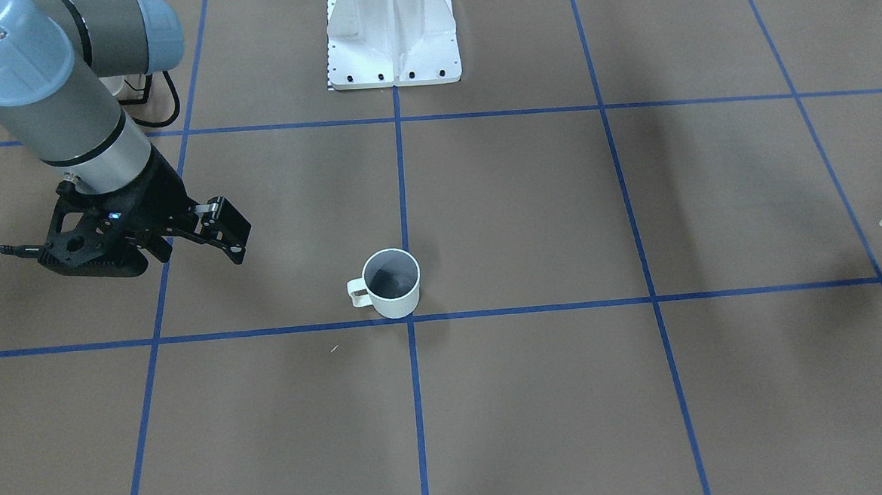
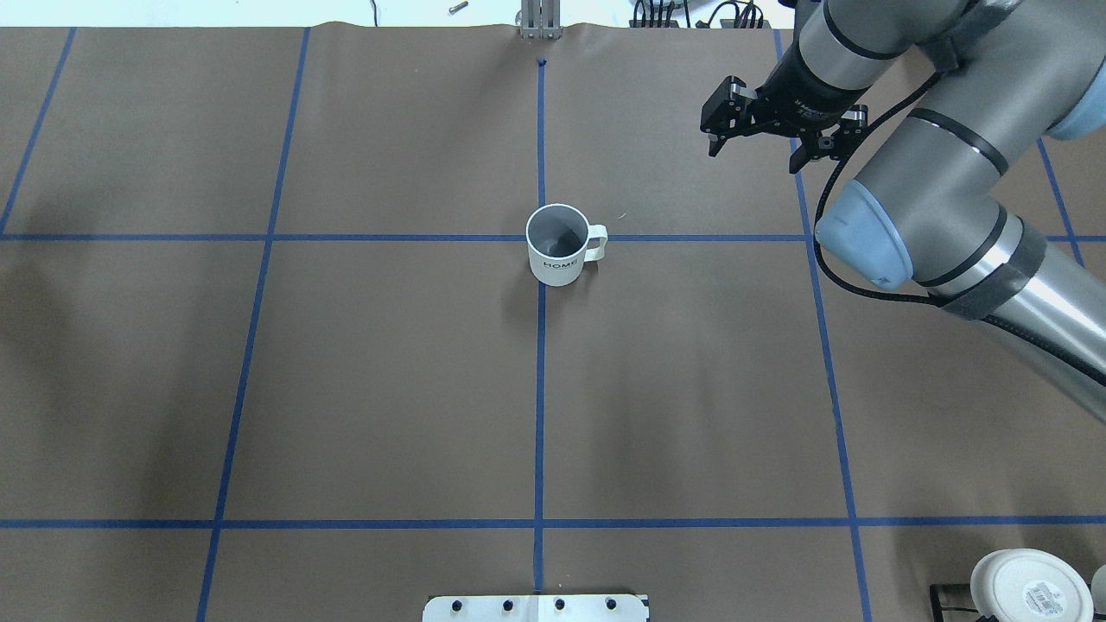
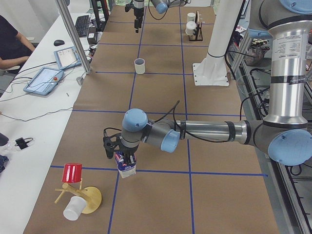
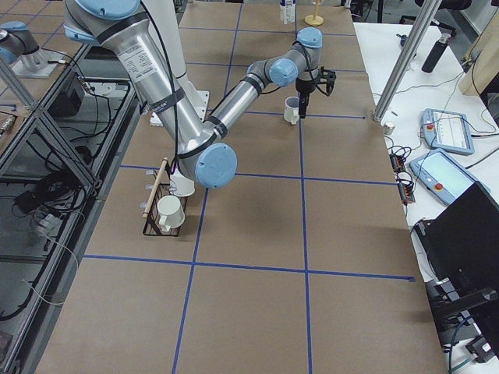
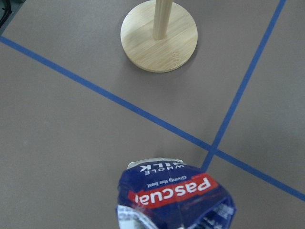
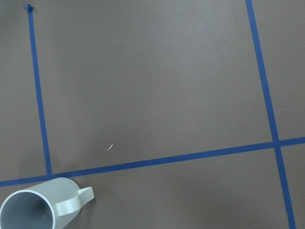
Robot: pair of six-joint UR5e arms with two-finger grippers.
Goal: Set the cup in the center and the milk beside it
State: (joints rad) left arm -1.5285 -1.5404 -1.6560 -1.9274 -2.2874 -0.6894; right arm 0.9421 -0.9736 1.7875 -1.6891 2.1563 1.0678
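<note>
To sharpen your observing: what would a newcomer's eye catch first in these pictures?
A white mug stands upright on the middle crossing of blue tape lines. The right gripper hangs open, empty, off its handle side. Far off, the left arm is at a blue milk carton.

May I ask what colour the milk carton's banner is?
The milk carton's banner is red, clearest in the left wrist view.
</note>
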